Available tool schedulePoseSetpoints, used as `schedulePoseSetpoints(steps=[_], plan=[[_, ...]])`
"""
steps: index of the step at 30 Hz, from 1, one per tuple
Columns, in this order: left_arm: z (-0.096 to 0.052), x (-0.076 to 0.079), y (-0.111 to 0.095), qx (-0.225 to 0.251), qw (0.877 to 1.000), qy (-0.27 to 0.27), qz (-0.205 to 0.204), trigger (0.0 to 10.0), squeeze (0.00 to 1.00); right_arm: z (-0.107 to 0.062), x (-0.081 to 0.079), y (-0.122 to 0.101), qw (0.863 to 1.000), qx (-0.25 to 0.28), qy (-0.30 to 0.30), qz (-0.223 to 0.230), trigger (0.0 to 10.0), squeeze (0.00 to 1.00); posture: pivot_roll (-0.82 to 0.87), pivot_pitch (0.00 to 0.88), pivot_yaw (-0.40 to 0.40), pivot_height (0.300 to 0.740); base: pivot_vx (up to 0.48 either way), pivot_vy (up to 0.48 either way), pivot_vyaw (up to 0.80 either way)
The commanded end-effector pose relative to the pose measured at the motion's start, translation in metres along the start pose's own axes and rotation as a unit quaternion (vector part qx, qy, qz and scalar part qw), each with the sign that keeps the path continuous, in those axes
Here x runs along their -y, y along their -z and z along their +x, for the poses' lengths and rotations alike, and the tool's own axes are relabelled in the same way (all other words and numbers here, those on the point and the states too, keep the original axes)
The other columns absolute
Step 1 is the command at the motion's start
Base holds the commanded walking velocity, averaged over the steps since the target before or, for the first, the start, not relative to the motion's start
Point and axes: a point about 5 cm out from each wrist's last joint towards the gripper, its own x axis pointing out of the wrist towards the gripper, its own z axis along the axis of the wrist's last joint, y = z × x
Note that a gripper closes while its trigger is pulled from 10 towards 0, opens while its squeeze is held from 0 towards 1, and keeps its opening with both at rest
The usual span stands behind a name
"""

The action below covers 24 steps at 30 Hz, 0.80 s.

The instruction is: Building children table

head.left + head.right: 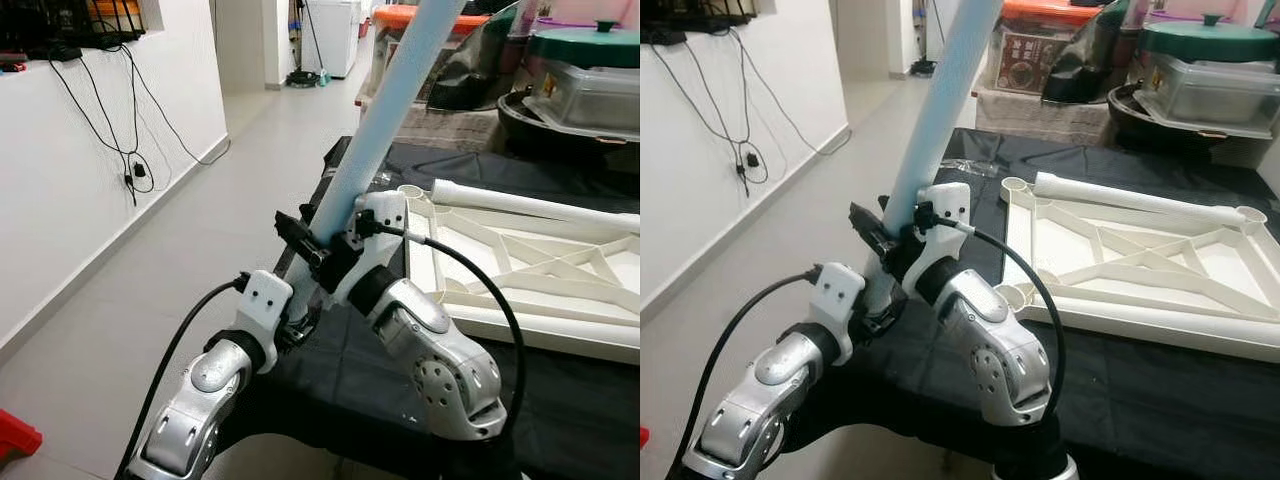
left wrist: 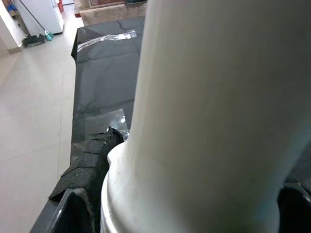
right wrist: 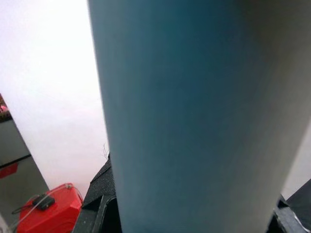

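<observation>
1. Closest to me, both arms are on one long pale-blue plastic tube, a table leg [image 1: 372, 140]. The left gripper [image 1: 300, 318] is clamped around its low end, and the right gripper [image 1: 318, 250] is clamped just above it. The leg tilts up and away over the near edge of the black-covered table [image 1: 1160, 390].

2. Handling guess: it looks hollow, stiff and light, but smooth, so it could slide through the pads. With both grips low, the long top will want to swing. I'd keep one grip near the base for aiming into a socket.

3. Further back lies one white plastic tabletop frame with cross ribs [image 1: 1140, 262], upside down on the cloth. I count three round corner sockets that I can see.

4. One white tube [image 1: 1130, 198] lies along its far edge.

5. Beyond that are stacked bins and tubs [image 1: 1210, 70].
</observation>
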Motion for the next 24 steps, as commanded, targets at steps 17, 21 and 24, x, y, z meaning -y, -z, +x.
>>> schedulePoseSetpoints(steps=[17,21,24], plan=[[-0.032,-0.004,0.013,-0.039,0.99,0.111,-0.078,10.0,0.0,-0.011,0.026,0.007,0.992,-0.075,-0.097,-0.021,10.0,0.0,0.14,0.0,-0.028,0.74,0.0,0.0,0.0],[-0.055,0.0,0.016,-0.073,0.962,0.22,-0.146,10.0,0.0,-0.021,0.028,0.001,0.971,-0.108,-0.213,0.022,10.0,0.0,0.14,0.0,-0.03,0.74,0.0,0.0,0.0],[-0.064,0.002,0.018,-0.085,0.948,0.254,-0.173,10.0,0.0,-0.025,0.027,-0.001,0.96,-0.123,-0.25,0.033,10.0,0.0,0.14,0.0,-0.03,0.74,0.0,0.0,0.0]])
